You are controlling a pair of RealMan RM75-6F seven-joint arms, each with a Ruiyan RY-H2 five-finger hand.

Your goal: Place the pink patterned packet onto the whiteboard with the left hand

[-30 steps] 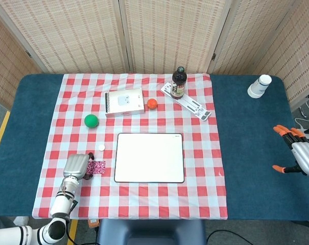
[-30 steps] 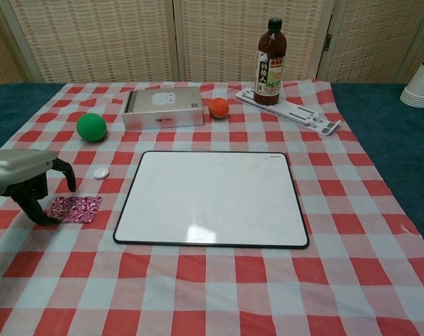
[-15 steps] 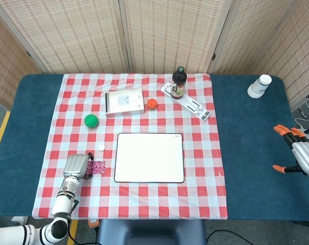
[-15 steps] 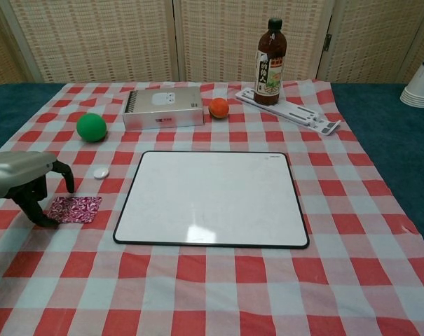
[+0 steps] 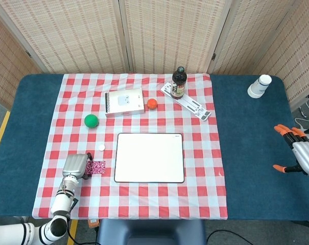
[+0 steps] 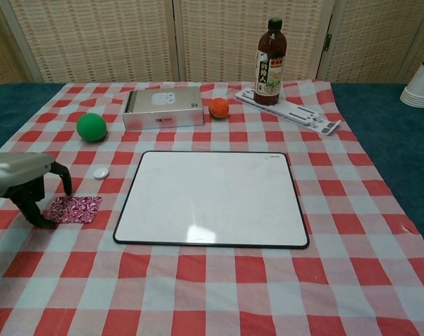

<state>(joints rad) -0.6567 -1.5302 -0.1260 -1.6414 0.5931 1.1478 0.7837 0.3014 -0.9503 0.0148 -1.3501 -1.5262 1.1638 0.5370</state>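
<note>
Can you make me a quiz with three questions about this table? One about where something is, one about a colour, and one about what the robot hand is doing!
1. Where is the pink packet?
A. on the whiteboard
B. on the cloth, left of the whiteboard
C. beside the bottle

2. What colour is the ball nearest the left hand?
A. green
B. blue
C. yellow

3. Is the packet lifted up?
A. yes, high in the air
B. no, it lies flat on the cloth
C. it is inside a cup

Answers: B, the packet lies on the checked cloth beside the whiteboard. A, the green ball sits just behind the hand. B, the packet is flat with the hand's fingers arched at its left edge.
</note>
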